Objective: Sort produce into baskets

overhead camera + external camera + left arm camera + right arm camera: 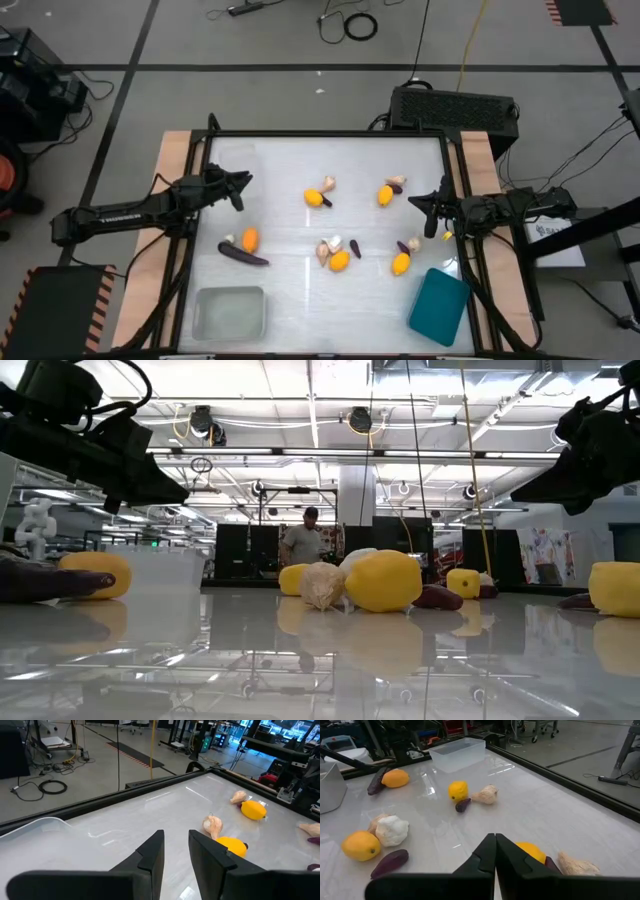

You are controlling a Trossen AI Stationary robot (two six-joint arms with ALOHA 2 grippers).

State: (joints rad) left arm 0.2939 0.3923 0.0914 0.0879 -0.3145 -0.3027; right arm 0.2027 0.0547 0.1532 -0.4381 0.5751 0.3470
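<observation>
1. Produce lies scattered on the white table (300, 160) in small clusters, none of it in a basket.
2. One long dark purple eggplant (243, 256) lies beside an orange-yellow fruit (249, 239), toward the left side of the table.
3. Near the middle sits a fruit with a pale bulb (324, 185); closer to the front is another cluster around a fruit (339, 261).
4. Toward the right lie two more fruits (386, 195) (401, 263), each with a tiny eggplant or bulb touching it.
5. A translucent greyish basket (230, 312) sits at the front left, and a teal basket (439, 306) lies tilted at the front right.
6. Left gripper (237, 190) hovers above the table's left side, fingers narrow with a slim gap, holding nothing.
7. Right gripper (428, 212) hovers above the right side, fingers pressed together, empty.
8. A person (300, 543) stands far back in the room.
</observation>
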